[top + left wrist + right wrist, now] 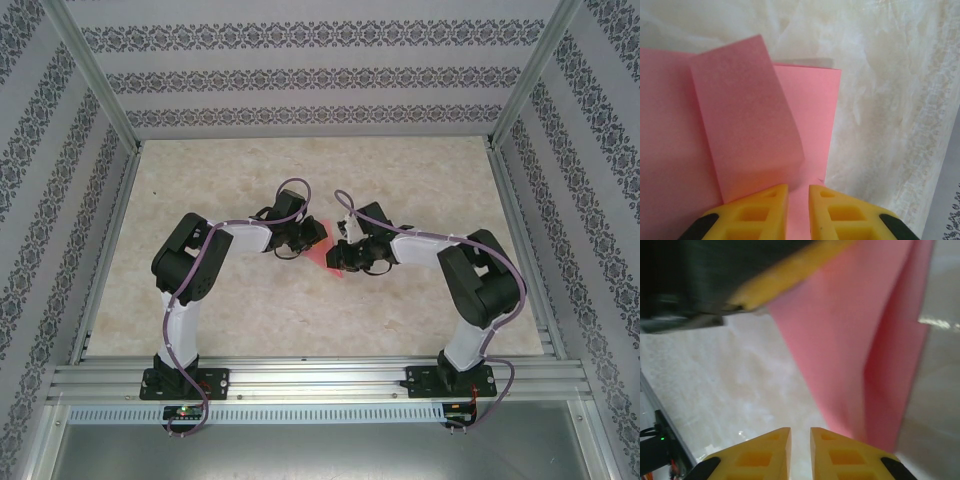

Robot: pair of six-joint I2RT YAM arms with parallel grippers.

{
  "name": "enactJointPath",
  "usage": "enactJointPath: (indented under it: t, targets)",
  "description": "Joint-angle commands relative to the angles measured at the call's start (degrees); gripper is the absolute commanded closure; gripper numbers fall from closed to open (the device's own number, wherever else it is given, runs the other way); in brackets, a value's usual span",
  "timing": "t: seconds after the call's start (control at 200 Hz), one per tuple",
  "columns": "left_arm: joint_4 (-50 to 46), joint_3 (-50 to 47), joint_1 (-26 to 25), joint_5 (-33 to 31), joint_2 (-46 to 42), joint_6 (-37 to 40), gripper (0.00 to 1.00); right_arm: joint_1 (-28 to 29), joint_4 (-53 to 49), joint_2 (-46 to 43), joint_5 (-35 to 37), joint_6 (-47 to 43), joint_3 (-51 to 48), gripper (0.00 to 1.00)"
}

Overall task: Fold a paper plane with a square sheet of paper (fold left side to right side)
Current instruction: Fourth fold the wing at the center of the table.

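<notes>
The square sheet of paper (pixel 321 249) lies salmon-red on the table between the two arms. In the left wrist view the sheet (pixel 810 115) lies flat, with a folded flap (pixel 740 115) standing up from it on the left. My left gripper (pixel 798 192) rests on the sheet's near edge, jaws almost together with only a slit, and paper shows behind the slit. My right gripper (pixel 800 435) hovers beside the paper (pixel 855 350), its jaws just as narrow with bare table in the gap. In the top view the left gripper (pixel 308 236) and right gripper (pixel 347 256) nearly meet.
Pale marbled tabletop (pixel 300 310) stretches all round the paper. Aluminium frame rails (pixel 310 380) run along the near edge, and patterned walls close in the other sides. In the right wrist view a yellow finger (pixel 790 270) of the left gripper hangs close overhead.
</notes>
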Motion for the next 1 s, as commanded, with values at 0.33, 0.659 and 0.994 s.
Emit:
enactJointPath:
  t: [0.33, 0.659, 0.994]
  targets:
    - [-4.9, -0.8, 0.26, -4.31, 3.62, 2.07, 0.8, -2.78, 3.11, 1.57, 2.65, 2.04, -7.34, 0.92]
    - [-3.36, -0.01, 0.26, -1.45, -1.32, 3.74, 0.78, -2.74, 2.89, 1.03, 4.26, 4.92, -11.27, 0.96]
    - [-1.76, -4.27, -2.29, 1.81, -9.01, 3.43, 0.78, -1.97, 0.23, 1.26, 7.5, 5.3, -9.94, 0.98]
